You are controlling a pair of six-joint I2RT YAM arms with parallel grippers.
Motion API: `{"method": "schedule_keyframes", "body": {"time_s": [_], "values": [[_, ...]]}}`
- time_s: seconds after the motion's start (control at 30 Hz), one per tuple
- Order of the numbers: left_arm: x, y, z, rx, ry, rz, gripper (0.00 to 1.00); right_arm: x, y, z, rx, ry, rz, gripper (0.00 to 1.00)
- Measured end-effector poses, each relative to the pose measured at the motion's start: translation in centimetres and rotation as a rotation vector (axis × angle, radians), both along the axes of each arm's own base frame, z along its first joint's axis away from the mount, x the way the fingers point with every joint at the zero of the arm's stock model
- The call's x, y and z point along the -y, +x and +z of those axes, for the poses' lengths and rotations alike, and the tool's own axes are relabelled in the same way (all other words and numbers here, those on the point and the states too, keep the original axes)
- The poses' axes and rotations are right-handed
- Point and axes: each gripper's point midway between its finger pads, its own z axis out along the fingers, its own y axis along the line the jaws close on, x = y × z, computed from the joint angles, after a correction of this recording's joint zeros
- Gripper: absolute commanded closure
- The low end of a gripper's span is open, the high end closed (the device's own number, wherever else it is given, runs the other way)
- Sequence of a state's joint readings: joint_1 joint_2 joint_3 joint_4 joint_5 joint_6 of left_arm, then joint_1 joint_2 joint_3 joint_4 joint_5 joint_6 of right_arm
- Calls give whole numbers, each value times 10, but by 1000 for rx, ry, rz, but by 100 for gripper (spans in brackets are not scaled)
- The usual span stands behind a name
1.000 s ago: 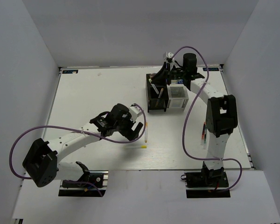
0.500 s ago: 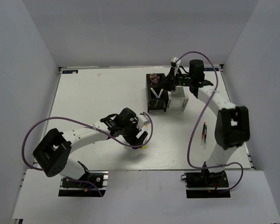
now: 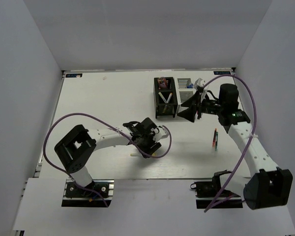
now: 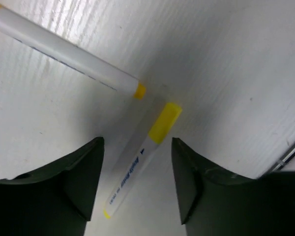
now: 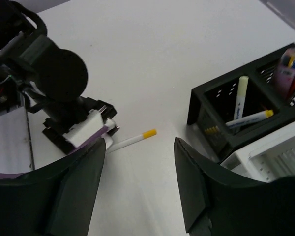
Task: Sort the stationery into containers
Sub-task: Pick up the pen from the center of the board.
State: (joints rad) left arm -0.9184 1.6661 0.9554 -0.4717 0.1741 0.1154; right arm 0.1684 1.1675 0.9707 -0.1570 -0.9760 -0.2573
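Observation:
Two thin white pens with yellow ends lie on the table under my left gripper [image 4: 137,142]. One pen [image 4: 137,167] lies between the open jaws, with a gap on both sides. The other pen [image 4: 64,49] lies just beyond the fingertips. From above, my left gripper [image 3: 148,143] points down at mid-table, with a white pen [image 3: 134,154] poking out beside it. My right gripper [image 3: 189,114] hangs open and empty in front of the black container [image 3: 165,101] and white container [image 3: 186,93]. The black container [image 5: 221,118] holds two white pens [image 5: 248,118] and a pink tube [image 5: 290,69].
Two thin dark pens [image 3: 216,139] lie side by side on the table to the right, near my right arm. A purple cable loops from each arm. Grey walls close in the table at the left, back and right.
My left arm has swung right and down over the white pens, and its jaws have narrowed around one. My right arm has pulled back from above the containers and its jaws have opened wider.

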Motion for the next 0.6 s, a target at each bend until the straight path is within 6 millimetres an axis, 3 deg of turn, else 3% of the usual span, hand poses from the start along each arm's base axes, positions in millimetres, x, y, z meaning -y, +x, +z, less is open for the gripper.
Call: {"method": "schedule_keyframes", "body": {"time_s": [0.03, 0.13, 0.23, 0.33, 0.37, 0.47, 0.5, 0.53, 0.6], "values": [[2, 3, -1, 11, 10, 1, 45, 2, -6, -3, 3, -7, -7, 34], [4, 7, -3, 40, 40, 0, 57, 7, -18, -2, 24, -17, -28, 31], [2, 11, -4, 74, 74, 3, 65, 11, -29, 9, 79, -13, -43, 31], [2, 10, -5, 102, 103, -3, 67, 13, -36, 20, 119, -6, -50, 30], [3, 10, -5, 115, 117, -6, 75, 14, -38, 22, 127, -5, -51, 30], [5, 7, -6, 150, 161, -20, 86, 16, -39, 23, 127, -5, -57, 30], [5, 7, -6, 162, 174, -22, 95, 16, -38, 22, 123, -6, -60, 30], [5, 7, -6, 174, 189, -22, 100, 17, -38, 20, 117, -8, -63, 26], [5, 8, -5, 192, 209, -18, 100, 19, -38, 18, 103, -12, -72, 10]]}}
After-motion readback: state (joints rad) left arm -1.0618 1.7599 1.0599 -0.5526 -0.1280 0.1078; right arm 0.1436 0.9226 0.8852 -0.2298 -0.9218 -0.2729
